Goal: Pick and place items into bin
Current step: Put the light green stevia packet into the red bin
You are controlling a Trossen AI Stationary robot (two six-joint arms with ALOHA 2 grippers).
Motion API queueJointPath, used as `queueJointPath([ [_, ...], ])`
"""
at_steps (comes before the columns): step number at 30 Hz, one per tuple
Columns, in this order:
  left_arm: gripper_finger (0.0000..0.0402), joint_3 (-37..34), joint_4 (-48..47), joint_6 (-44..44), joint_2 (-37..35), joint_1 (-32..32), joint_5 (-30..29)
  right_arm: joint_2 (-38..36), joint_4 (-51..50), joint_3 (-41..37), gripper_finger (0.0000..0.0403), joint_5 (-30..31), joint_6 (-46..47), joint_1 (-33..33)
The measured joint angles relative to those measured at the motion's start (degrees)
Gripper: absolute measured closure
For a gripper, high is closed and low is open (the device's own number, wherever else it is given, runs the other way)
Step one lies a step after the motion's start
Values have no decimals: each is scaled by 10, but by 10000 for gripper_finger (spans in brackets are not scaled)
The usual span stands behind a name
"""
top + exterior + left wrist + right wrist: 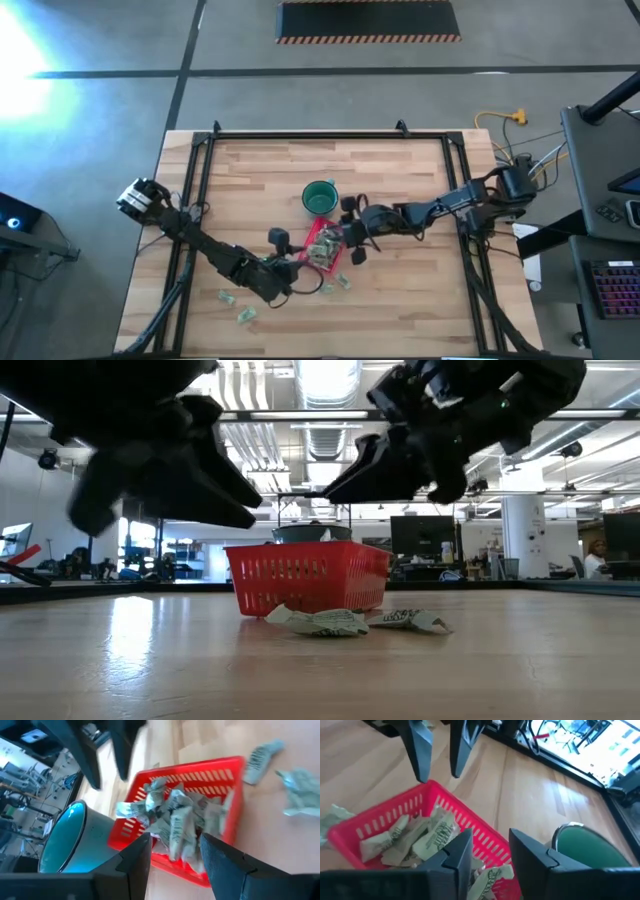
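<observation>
Pale butcher-block wooden table (400, 190), two dark arms, round dark-green cup (319, 196) beside rectangular slatted red plastic bin (322, 246) heaped with crinkled green-and-white wrapped items (422, 837), left gripper (172, 852) and right gripper (490, 847) both spread apart over it, holding nothing, loose wrapped pieces (350, 621) on the wood.

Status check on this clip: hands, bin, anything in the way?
Both hands open and empty, left hand and right hand above the red bin. Bin holds a heap of wrapped items; strays remain on table. Green cup beside bin, not obstructing.
</observation>
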Motion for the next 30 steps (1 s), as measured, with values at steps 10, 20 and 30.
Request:
queueJointPath([
  [10, 246, 53, -193, -124, -58, -86, 90, -108, -142, 0, 287, 0, 42, 25],
  [20, 246, 21, -207, -317, -87, -153, 249, -152, -229, -2, 293, -2, 80, 75],
  [30, 246, -2, -208, -555, -66, -204, 290, -151, -248, -2, 307, -2, 86, 103],
])
